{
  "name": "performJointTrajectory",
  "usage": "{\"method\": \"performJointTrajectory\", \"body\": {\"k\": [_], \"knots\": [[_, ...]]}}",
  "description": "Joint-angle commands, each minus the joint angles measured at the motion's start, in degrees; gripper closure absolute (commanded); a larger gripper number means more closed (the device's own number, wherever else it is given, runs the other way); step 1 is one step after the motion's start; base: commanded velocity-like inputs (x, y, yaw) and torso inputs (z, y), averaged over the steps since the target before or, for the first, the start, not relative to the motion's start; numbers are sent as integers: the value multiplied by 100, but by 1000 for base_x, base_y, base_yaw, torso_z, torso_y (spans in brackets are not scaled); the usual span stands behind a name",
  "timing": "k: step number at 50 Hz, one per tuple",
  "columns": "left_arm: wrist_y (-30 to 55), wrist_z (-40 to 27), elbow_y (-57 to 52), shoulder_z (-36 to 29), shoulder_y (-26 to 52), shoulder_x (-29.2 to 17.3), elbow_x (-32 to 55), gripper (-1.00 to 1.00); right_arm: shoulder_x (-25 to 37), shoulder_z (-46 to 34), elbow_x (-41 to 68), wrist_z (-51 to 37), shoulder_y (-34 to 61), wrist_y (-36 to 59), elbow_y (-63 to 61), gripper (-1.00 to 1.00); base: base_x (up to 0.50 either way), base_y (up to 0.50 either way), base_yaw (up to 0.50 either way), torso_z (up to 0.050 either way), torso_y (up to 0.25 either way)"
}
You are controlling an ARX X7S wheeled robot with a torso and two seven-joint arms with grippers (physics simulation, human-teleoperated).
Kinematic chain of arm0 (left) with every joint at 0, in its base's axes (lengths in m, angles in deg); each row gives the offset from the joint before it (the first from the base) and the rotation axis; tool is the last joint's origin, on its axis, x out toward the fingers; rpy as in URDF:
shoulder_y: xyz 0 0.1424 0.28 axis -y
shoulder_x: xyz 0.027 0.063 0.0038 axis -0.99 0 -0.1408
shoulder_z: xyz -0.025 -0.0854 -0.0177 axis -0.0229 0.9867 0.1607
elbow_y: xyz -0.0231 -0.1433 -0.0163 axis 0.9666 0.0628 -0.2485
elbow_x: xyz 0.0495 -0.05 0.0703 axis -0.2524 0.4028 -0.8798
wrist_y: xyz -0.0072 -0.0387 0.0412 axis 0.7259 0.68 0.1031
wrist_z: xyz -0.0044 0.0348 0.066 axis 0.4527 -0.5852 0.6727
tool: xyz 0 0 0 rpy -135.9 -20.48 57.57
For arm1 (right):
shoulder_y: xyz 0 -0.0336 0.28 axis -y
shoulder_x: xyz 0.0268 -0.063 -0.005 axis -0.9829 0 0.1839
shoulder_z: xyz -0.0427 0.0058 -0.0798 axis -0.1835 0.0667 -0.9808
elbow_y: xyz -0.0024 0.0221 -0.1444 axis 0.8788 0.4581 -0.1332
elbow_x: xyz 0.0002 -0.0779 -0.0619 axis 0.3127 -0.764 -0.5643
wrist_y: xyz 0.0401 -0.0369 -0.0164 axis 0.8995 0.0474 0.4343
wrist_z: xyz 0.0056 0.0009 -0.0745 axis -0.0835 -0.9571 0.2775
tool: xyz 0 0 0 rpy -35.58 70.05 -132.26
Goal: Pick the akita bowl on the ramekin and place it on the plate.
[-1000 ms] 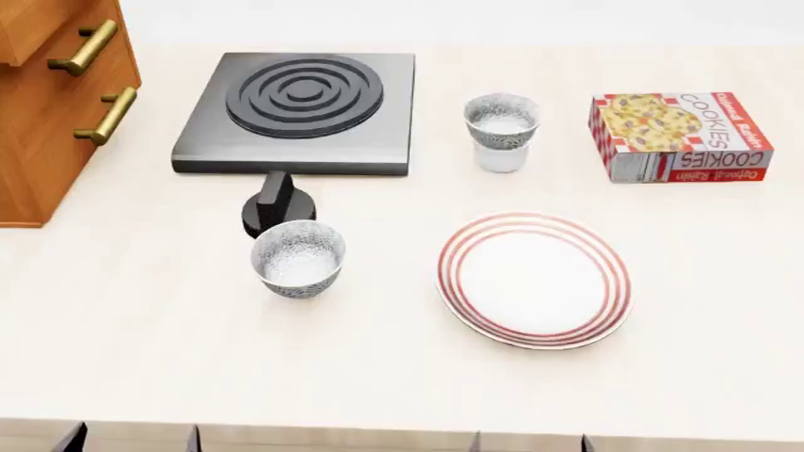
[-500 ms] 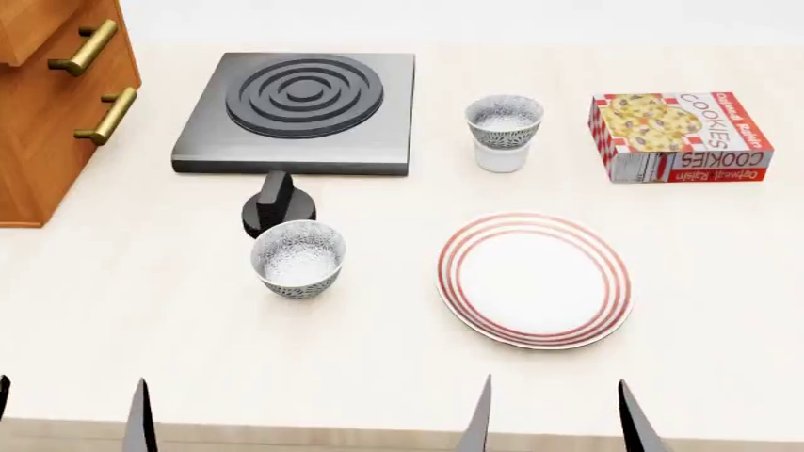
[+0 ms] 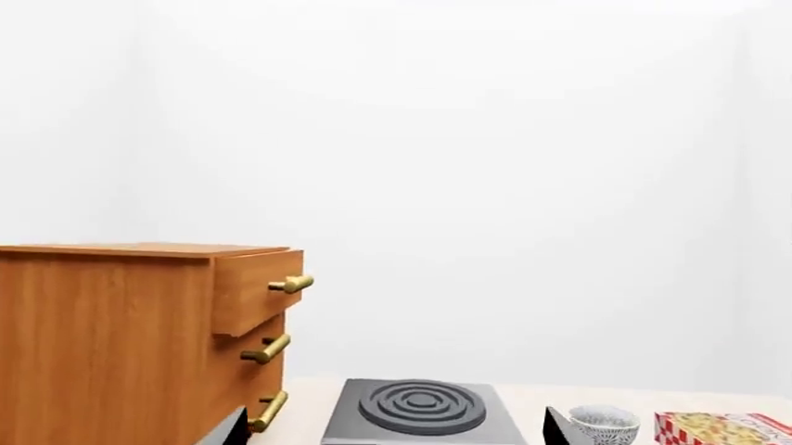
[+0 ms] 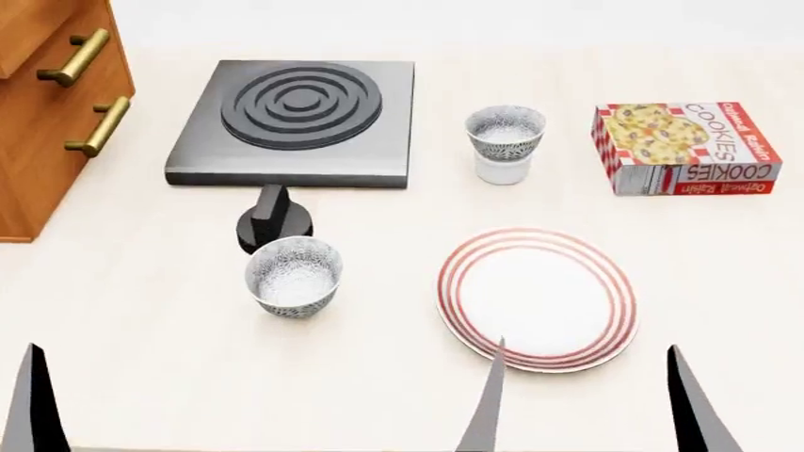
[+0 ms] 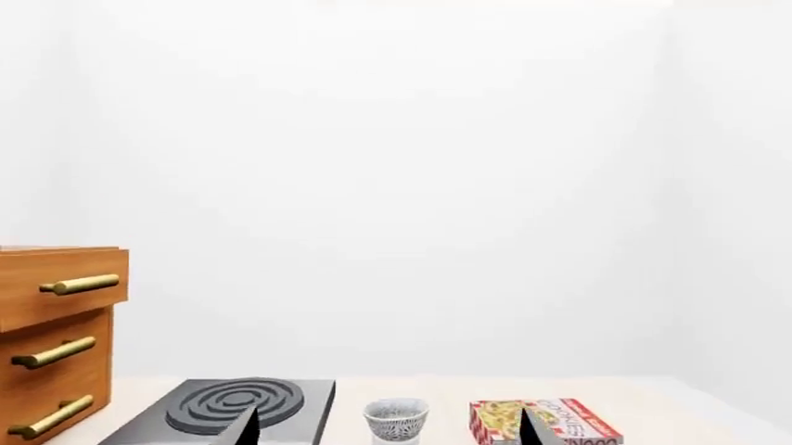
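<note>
Speckled grey-white akita bowl (image 4: 506, 131): atop the plain white ramekin (image 4: 502, 169), well beyond my right gripper (image 4: 590, 400). Fingers spread, empty. Red-ringed white plate (image 4: 538, 298) between.

Kitchen counter, stove burner (image 4: 299, 105), wooden drawers (image 4: 51, 104)

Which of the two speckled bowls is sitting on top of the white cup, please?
The akita bowl beside the cookie box, stacked on the ramekin. The other speckled bowl rests directly on the counter near the stove knob.
</note>
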Motion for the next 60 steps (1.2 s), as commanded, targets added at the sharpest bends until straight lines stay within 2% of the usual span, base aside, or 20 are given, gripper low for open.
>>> {"method": "performJointTrajectory", "body": {"k": [1, 6, 7, 8, 9, 16, 44, 46, 47, 60], "knots": [[52, -137, -272, -79, -69, -120, 118, -100, 119, -6, 114, -123, 26, 259, -332, -100, 500, 0, 0, 0, 0], [13, -160, -274, -166, -99, -178, 118, -100, 190, -36, 166, -205, 16, 292, -388, -100, 500, 0, 0, 0, 0], [355, -194, -354, -156, -22, -210, 189, -100, 215, -69, 168, -219, -10, 268, -391, -100, 500, 0, 0, 0, 0], [-31, -116, -268, -140, -94, -204, 243, -100, 235, -88, 175, -236, -14, 249, -390, -100, 500, 0, 0, 0, 0], [198, -171, -287, -148, -35, -227, 226, -100, 246, -93, 193, -251, -9, 246, -385, -100, 500, 0, 0, 50, 0], [299, -265, -329, -108, 9, -285, 345, -100, 341, -193, 223, -344, 27, 303, -353, -100, 500, 0, 0, 50, 0], [164, -557, -309, -236, 6, -556, 499, -100, 596, -343, 448, -619, 46, 240, -310, -100, 500, 0, 0, 50, 0], [119, -582, -287, -148, 12, -515, 664, -100, 584, -283, 505, -596, -51, -88, -238, -100, 500, 0, 0, 50, 0], [-330, -509, -219, -54, -121, -462, 734, -100, 607, -307, 427, -623, -66, -116, -237, -100, 0, 0, 0, 0, 0], [-131, -715, -196, -131, -79, -557, 669, -100, 673, -360, 439, -704, -50, -188, -239, -100, 0, 0, 0, 0, 0]]}}
